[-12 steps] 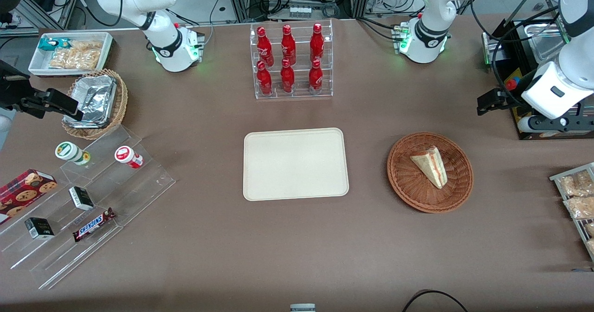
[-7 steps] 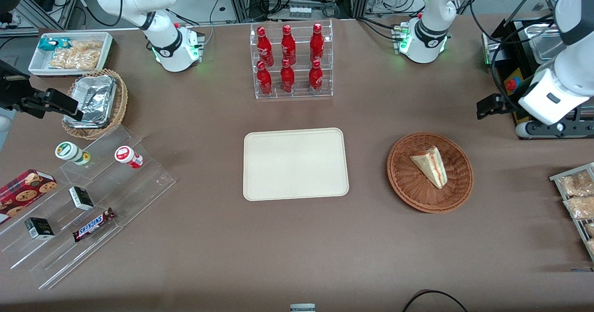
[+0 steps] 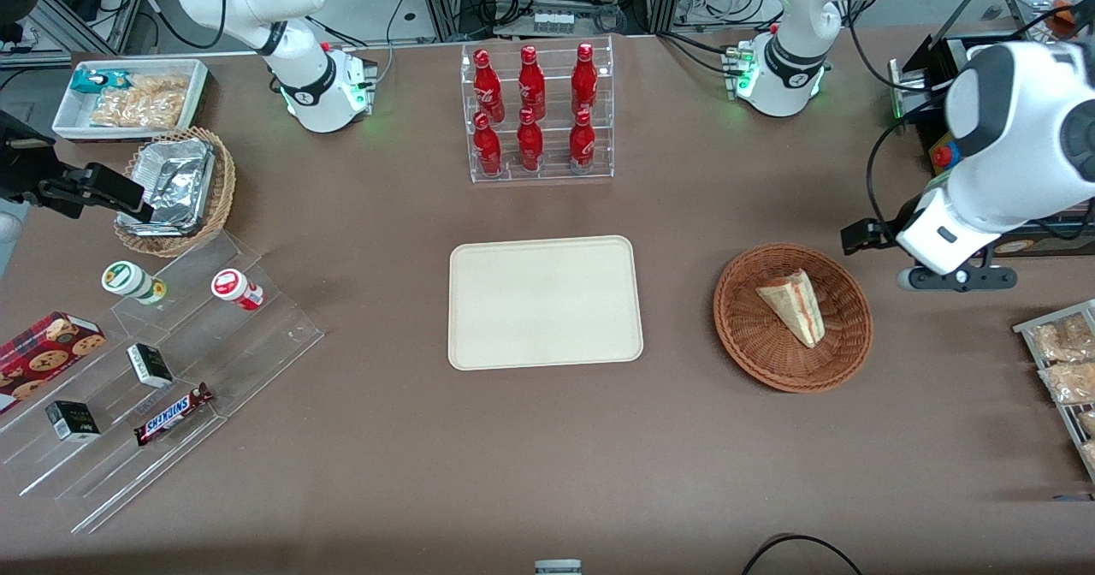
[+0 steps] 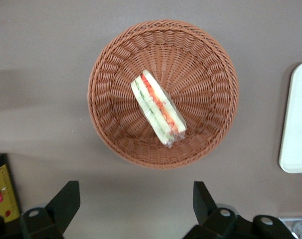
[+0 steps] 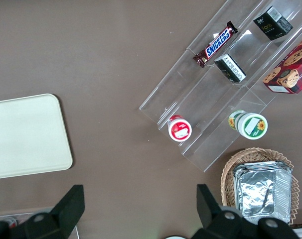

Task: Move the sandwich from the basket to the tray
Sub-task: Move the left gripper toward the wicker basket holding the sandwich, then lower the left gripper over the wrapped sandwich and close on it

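The sandwich (image 3: 796, 305), a pale wedge with red, green and white layers in clear wrap, lies in the round reddish-brown wicker basket (image 3: 753, 335). In the left wrist view the sandwich (image 4: 158, 109) lies near the middle of the basket (image 4: 211, 74). My left gripper (image 3: 958, 279) hovers beside the basket, toward the working arm's end. The gripper (image 4: 136, 191) is open, with nothing between its fingers. The cream tray (image 3: 545, 301) lies flat and bare at the table's middle, beside the basket.
A clear rack of red bottles (image 3: 535, 113) stands farther from the front camera than the tray. Bagged snacks (image 3: 1065, 361) lie at the working arm's table edge. A black machine (image 3: 949, 130) sits close to the arm. Acrylic steps with snacks (image 3: 154, 361) lie toward the parked arm's end.
The left arm has swung in from the black machine toward the basket and nearer the front camera. Its gripper now hangs short of the basket. The sandwich has not moved.
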Controlling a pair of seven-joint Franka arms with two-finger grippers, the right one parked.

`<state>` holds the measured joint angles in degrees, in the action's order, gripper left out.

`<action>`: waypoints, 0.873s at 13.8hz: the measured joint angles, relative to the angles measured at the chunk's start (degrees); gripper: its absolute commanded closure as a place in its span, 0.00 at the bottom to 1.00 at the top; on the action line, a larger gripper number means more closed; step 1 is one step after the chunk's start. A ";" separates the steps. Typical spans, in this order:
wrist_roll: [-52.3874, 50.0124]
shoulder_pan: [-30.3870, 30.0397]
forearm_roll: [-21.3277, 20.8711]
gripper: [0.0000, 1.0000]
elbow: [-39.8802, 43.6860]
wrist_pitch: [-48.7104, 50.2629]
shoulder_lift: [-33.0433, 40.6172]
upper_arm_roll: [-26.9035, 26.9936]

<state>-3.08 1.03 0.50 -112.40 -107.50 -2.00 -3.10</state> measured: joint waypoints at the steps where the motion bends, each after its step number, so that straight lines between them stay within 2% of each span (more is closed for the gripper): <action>1: 0.00 0.01 0.00 0.00 -2.55 -3.04 -0.02 -0.01; 6: -2.32 0.17 0.00 0.00 -15.15 -19.66 -0.23 -0.29; 9: -8.16 0.35 0.01 0.00 -16.52 -21.11 -0.52 -0.63; 12: -19.61 1.85 0.00 0.00 -16.53 -21.50 -0.87 -0.76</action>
<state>-22.69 2.88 0.51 -128.93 -129.00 -2.87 -3.85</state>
